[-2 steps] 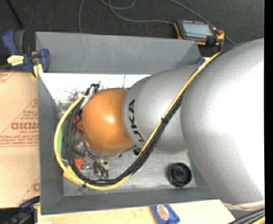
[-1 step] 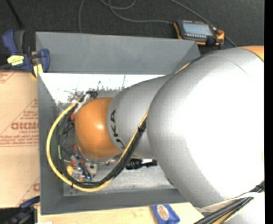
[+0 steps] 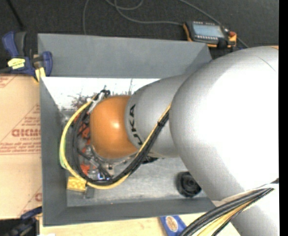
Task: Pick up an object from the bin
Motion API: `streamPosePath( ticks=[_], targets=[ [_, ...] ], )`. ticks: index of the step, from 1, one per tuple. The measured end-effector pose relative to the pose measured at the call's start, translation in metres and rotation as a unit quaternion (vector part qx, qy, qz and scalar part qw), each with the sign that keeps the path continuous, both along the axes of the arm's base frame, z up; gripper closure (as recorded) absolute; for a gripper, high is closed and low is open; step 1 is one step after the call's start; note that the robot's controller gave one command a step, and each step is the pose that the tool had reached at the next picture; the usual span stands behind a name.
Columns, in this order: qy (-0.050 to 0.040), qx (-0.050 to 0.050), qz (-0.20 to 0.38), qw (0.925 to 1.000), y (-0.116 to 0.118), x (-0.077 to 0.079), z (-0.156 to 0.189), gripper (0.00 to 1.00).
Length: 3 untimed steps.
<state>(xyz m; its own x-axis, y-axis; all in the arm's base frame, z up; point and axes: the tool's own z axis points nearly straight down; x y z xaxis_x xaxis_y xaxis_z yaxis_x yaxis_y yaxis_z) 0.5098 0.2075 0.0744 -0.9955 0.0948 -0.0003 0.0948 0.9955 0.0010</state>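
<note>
**One arm hanging low over the bin's left half**

One silver arm (image 3: 222, 122) is reaching in from the right and is covering much of the grey metal bin (image 3: 124, 58). Its wrist, capped by a rounded orange cover (image 3: 109, 127), is hovering over the left half of the bin floor. A loop of yellow and black cables (image 3: 65, 134) is curving round the cover's left and lower sides. The gripper (image 3: 92, 167) is showing as a patch of dark mechanism under the cover's lower-left edge. I cannot tell whether it is spread or pressed together, nor whether it is pinching anything.

Nearest to it, a small yellow block (image 3: 76, 184) with a bumpy top is lying in the bin's front-left corner, just beside the cable loop and just below the gripper in the view. A pale yellow-green piece (image 3: 63, 157) is sitting against the left wall, partly behind the cables. Some dark twig-like bits (image 3: 77, 101), too small to name, are lying along the back of the floor, just above the cover in the view. A black round part (image 3: 188, 185), like a small wheel or cap, is resting well apart from the gripper on the right of the floor, near the front wall and at the edge of the arm's large link. The cover is hiding whatever is lying directly under the gripper.
</note>
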Motion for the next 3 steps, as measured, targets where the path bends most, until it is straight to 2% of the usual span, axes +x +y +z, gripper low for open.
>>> streamPosePath(
  ticks=[1, 2, 3],
  targets=[
    [-0.0003, 0.0, 0.046, 0.9989, 0.004, -0.005, -0.002, 0.0],
    [-0.002, 0.0, -0.024, 0.9997, -0.018, 0.016, -0.003, 0.0],
    [-0.0013, 0.001, 0.057, 0.9984, 0.031, -0.036, -0.004, 1.0]
  ],
)
